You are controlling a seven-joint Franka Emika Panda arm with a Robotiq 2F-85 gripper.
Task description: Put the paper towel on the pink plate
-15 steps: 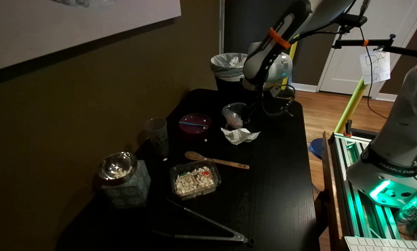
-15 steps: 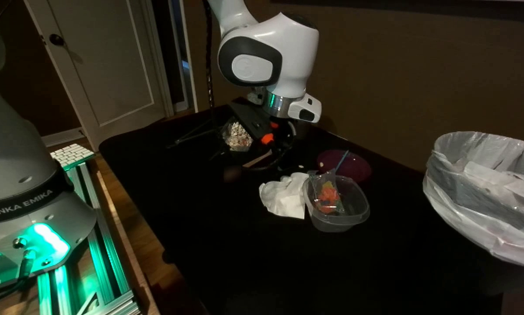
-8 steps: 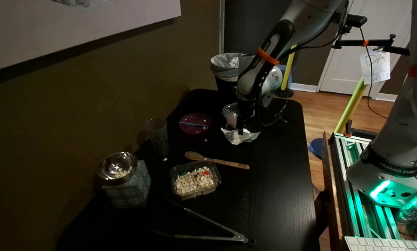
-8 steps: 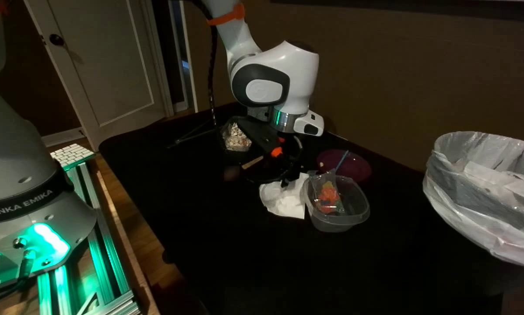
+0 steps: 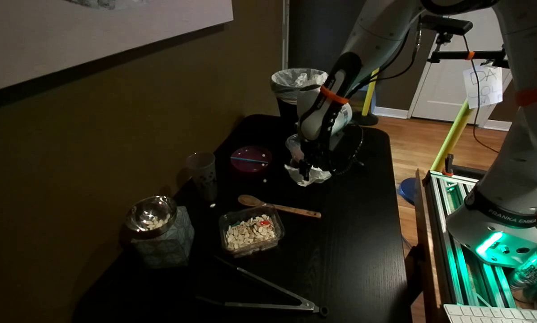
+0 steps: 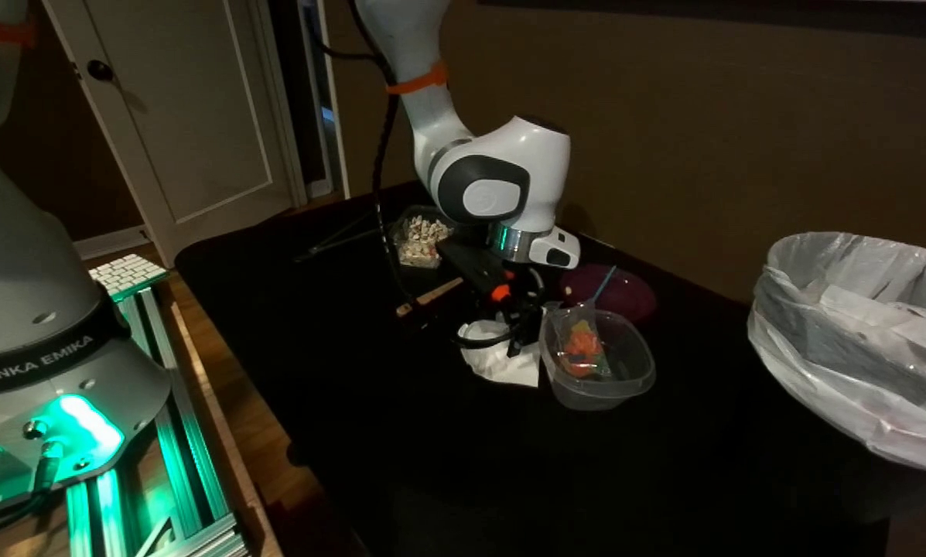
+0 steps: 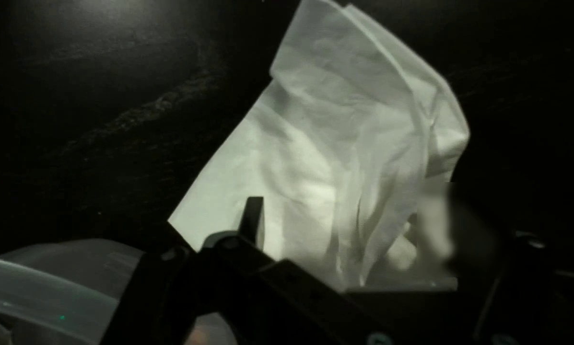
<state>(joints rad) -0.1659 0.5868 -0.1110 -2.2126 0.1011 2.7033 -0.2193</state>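
- Gripper (image 5: pixel 305 173) is now lowered to the paper towel (image 7: pixel 334 143), seen on the table (image 5: pixel 349 251), off the pink plate (image 5: pixel 250 168)
- Jaws are spread wide; no grip is seen
- Grasp is presumably readied; transfer is pending

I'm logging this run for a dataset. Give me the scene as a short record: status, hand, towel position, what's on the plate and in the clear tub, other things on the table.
Status: paper towel not yet on the pink plate
Hand: appears open, at the paper towel; contact unclear
Towel position: crumpled on the table, beside the clear tub
On the plate: thin blue stick
In the tub: colourful packet
Others: wooden spoon, metal tongs
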